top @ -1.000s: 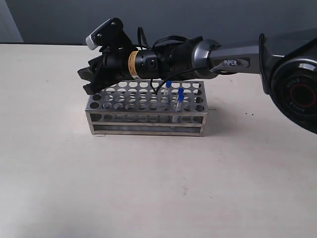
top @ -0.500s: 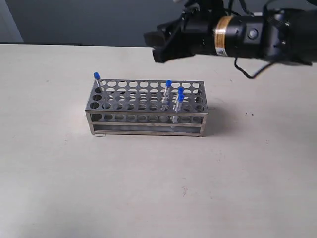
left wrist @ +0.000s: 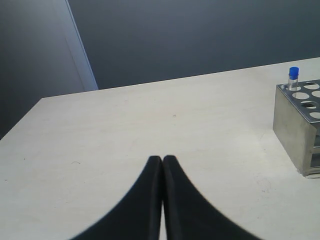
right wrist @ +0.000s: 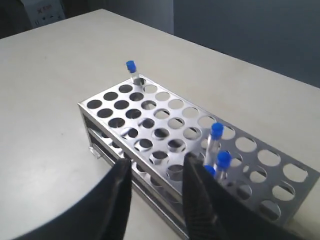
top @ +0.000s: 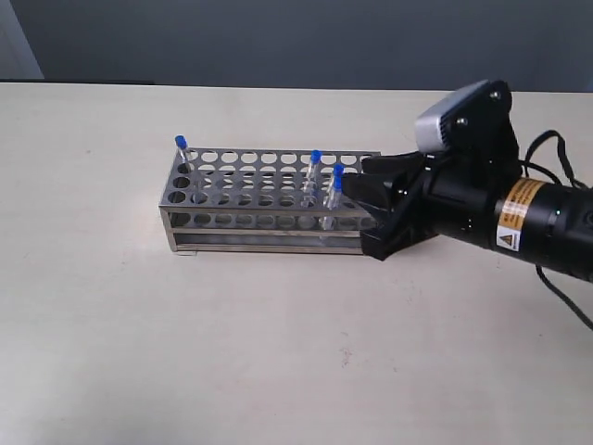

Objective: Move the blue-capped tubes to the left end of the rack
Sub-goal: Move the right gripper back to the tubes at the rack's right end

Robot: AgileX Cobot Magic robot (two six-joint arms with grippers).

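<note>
Exterior view. Entry: rack (top: 269,240), silver, with a perforated top plate. It stands on the desk (top: 232,362) with a long side toward the camera.

Placed (1): corner tube (top: 182,148), blue cap, upright in the far corner hole at the rack's left end. Judged done. The left wrist view shows the same tube (left wrist: 293,77) at that corner.

Outstanding (3): three blue-capped tubes, upright and close together in the right half of the rack.
- Rear tube (top: 315,165), toward the back rows.
- Middle tube (top: 339,173).
- Front tube (top: 334,192), nearest the camera.

None of the three is lifted.

Right gripper (top: 363,215): low at the right end of the rack, aimed at the cluster. The right wrist view shows its fingers (right wrist: 200,200) spread and holding nothing. One blue cap is partly hidden behind a finger. Whether a finger touches a tube cannot be told.

Left gripper (left wrist: 162,167): appears in the left wrist view only. Its fingers are pressed together and empty, over bare desk and well apart from the rack's left end.

Progress, as judged: about a quarter, with one of four tubes delivered. Three transfers are left. The holes next to the corner tube are free to take them. The step in hand looks like an approach to grasp one of the cluster.
</note>
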